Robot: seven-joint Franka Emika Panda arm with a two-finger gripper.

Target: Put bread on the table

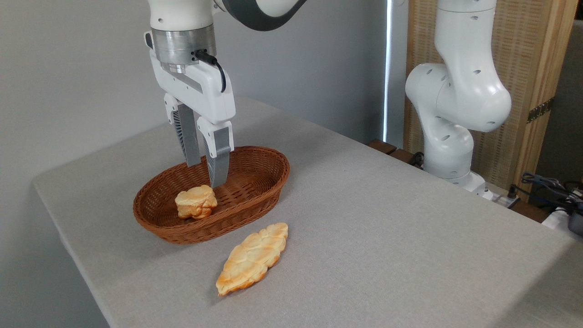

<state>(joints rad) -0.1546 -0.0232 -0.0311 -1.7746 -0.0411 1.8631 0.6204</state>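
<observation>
The bread (196,202), a small lumpy golden-tan bun, lies inside the brown wicker basket (264,191) toward its left half. My gripper (206,175) hangs over the basket above and behind the bun, pointing down. Its two grey fingers (218,159) stand fully open with nothing between them, and the nearer fingertip ends well above the bun. The light-grey table (387,237) carries the basket.
A longer flat braided loaf (253,257) lies on the cloth just in front of the basket. The arm's white base (448,136) stands at the table's far right edge, with cables (546,182) beyond. A grey wall is behind.
</observation>
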